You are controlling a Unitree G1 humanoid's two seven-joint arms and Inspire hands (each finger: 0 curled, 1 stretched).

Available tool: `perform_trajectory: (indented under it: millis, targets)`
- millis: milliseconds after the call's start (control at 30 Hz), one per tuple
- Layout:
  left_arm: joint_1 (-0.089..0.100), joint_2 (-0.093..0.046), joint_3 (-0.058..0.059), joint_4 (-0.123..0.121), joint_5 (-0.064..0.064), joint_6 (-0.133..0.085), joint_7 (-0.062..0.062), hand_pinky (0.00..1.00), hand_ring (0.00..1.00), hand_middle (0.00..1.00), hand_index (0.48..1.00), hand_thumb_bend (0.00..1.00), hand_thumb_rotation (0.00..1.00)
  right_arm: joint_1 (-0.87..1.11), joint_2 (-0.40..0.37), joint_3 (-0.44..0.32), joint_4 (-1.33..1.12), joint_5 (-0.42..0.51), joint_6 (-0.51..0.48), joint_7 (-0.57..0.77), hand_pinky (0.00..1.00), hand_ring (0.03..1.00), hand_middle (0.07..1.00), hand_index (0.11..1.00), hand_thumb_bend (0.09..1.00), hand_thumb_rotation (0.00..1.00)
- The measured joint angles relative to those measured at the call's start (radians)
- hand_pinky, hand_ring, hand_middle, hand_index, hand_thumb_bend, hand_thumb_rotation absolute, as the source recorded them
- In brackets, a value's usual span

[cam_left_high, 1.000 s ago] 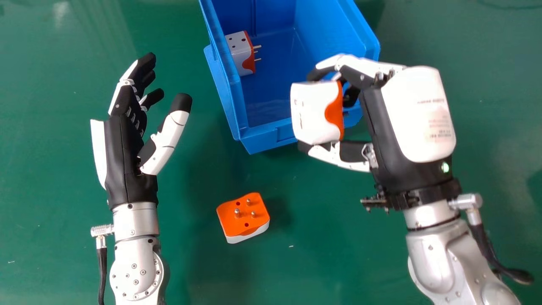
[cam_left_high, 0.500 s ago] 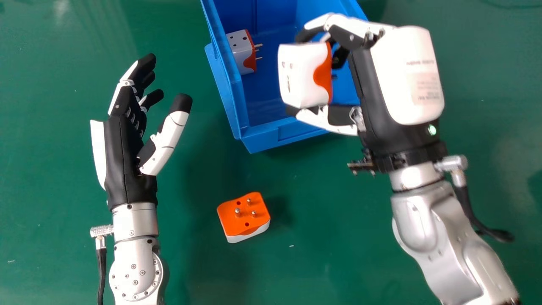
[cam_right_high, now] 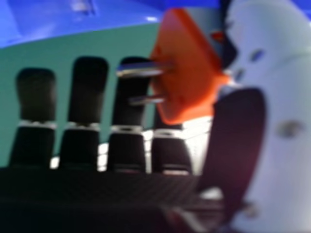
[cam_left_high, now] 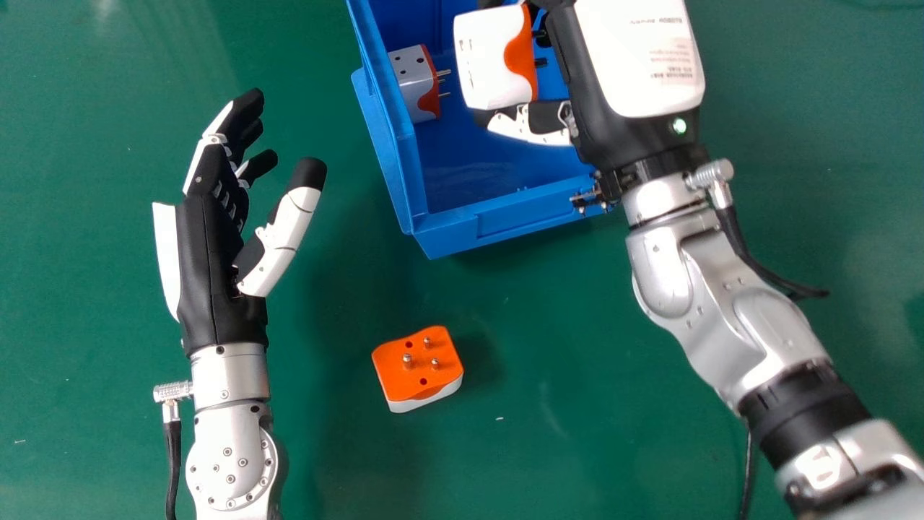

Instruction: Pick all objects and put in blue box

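The blue box (cam_left_high: 505,222) stands open-topped on the bench (cam_left_high: 577,375), its near wall facing the robot and its far end running out of the head view's top edge. Inside, the boxed plug (cam_left_high: 413,81) sits beside the left wall, white with an orange face, its pins pointing right. Over the box is the held plug (cam_left_high: 492,61), clamped between the thumb and fingers of the right hand (cam_left_high: 635,61), with its orange face and pins toward the palm. The right hand view shows the same orange face and two metal pins beside the thumb.

The bench is green, with a faint sheen and a few pale specks. On it, nearer the robot than the box, lies the loose plug (cam_left_high: 417,365), orange face up, three pins standing. The left hand (cam_left_high: 213,260) is at the left, thumb and fingers well apart.
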Motion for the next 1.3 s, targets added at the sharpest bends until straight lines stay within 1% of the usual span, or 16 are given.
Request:
perform_trajectory:
  millis: [100, 267, 367, 500, 567, 633, 733, 967, 1300]
  targets:
    - [-0.005, 0.0, 0.0, 0.003, -0.003, 0.0, -0.002, 0.81, 0.88, 0.87, 0.805, 0.77, 0.52, -0.052, 0.007, 0.01, 0.1, 0.019, -0.009, -0.024, 0.31, 0.418, 0.486, 0.551, 0.493, 0.0]
    - [-0.015, 0.003, 0.0, 0.014, -0.003, 0.0, -0.001, 0.81, 0.88, 0.87, 0.806, 0.76, 0.52, -0.133, 0.021, 0.036, 0.261, 0.024, -0.022, -0.055, 0.31, 0.421, 0.489, 0.549, 0.493, 0.0]
    - [-0.017, 0.005, 0.0, 0.019, -0.001, 0.0, 0.001, 0.8, 0.88, 0.87, 0.806, 0.76, 0.52, -0.165, 0.032, 0.062, 0.341, 0.022, -0.032, -0.08, 0.31, 0.425, 0.494, 0.548, 0.493, 0.0]
    - [-0.018, 0.004, 0.0, 0.021, -0.007, 0.0, -0.002, 0.8, 0.87, 0.87, 0.805, 0.76, 0.52, -0.194, 0.053, 0.098, 0.435, 0.022, -0.037, -0.122, 0.31, 0.427, 0.495, 0.546, 0.493, 0.0]
    - [-0.018, 0.004, 0.0, 0.021, -0.006, 0.0, -0.002, 0.8, 0.87, 0.87, 0.806, 0.76, 0.52, -0.205, 0.059, 0.123, 0.472, 0.018, -0.038, -0.145, 0.32, 0.43, 0.494, 0.543, 0.493, 0.0]
    - [-0.018, 0.005, 0.0, 0.021, -0.003, -0.001, 0.001, 0.8, 0.88, 0.87, 0.806, 0.76, 0.52, -0.213, 0.063, 0.152, 0.507, 0.009, -0.039, -0.164, 0.32, 0.432, 0.496, 0.539, 0.494, 0.0]
    - [-0.019, 0.004, 0.0, 0.021, 0.0, -0.001, 0.005, 0.8, 0.88, 0.87, 0.804, 0.76, 0.52, -0.215, 0.069, 0.185, 0.548, 0.009, -0.052, -0.178, 0.33, 0.436, 0.498, 0.537, 0.495, 0.0]
    - [-0.019, 0.004, 0.0, 0.021, 0.002, -0.003, 0.005, 0.8, 0.87, 0.87, 0.804, 0.76, 0.52, -0.215, 0.075, 0.235, 0.593, 0.009, -0.072, -0.196, 0.34, 0.438, 0.494, 0.534, 0.496, 0.0]
    - [-0.019, 0.004, 0.0, 0.021, 0.0, -0.008, 0.003, 0.8, 0.87, 0.87, 0.804, 0.77, 0.52, -0.215, 0.074, 0.258, 0.599, 0.015, -0.07, -0.213, 0.36, 0.444, 0.489, 0.526, 0.497, 0.0]
